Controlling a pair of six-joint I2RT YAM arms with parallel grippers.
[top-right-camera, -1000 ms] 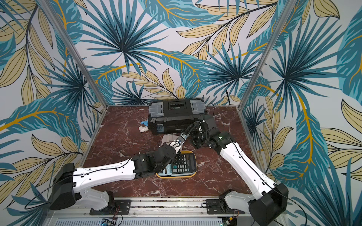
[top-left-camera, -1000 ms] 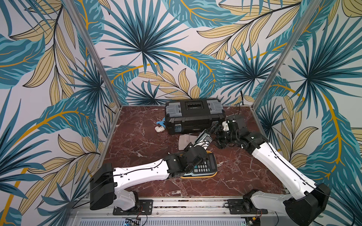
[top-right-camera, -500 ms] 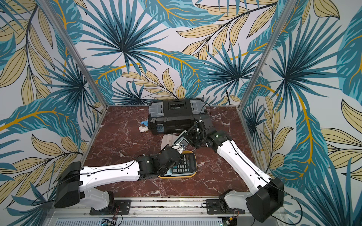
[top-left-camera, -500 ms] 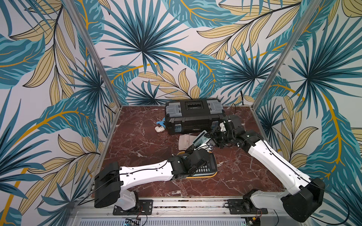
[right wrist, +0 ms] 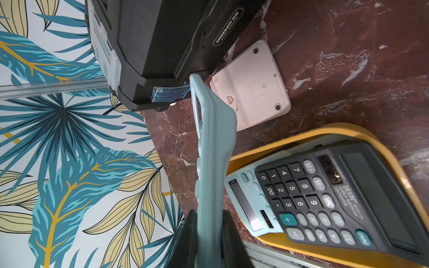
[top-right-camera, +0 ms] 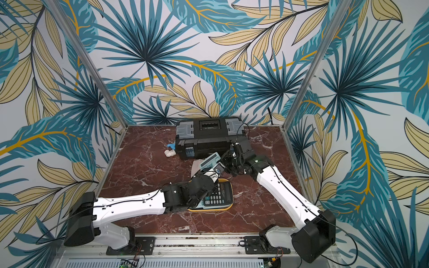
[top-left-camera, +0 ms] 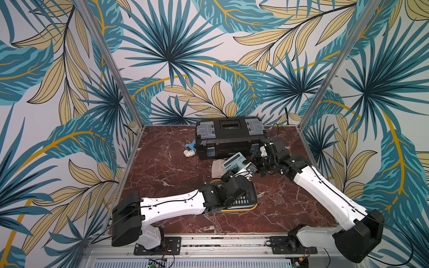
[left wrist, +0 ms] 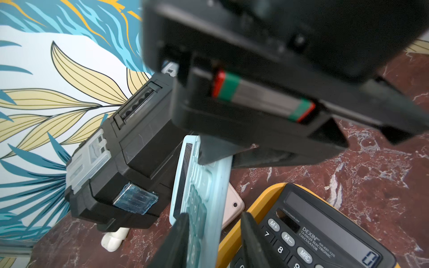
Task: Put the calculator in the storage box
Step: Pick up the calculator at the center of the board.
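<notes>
Handover: the right gripper (right wrist: pixel 210 219) has just clamped the calculator (right wrist: pixel 213 139) between its jaws, and the left gripper (left wrist: pixel 214 222), astride it, has released; carrying to the box (right wrist: pixel 336 128) likely follows.

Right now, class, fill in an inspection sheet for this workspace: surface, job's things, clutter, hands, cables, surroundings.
Surface: red marble table.
Job's things: storage box holds black calculator atop blue calculator; held calculator, pale blue, aloft; pink calculator face down on table.
Clutter: black toolbox, small white-and-blue item.
Hands: right hand shut on held calculator; left hand open around it.
Cables: black cable at back wall.
Surroundings: leaf-patterned walls.
</notes>
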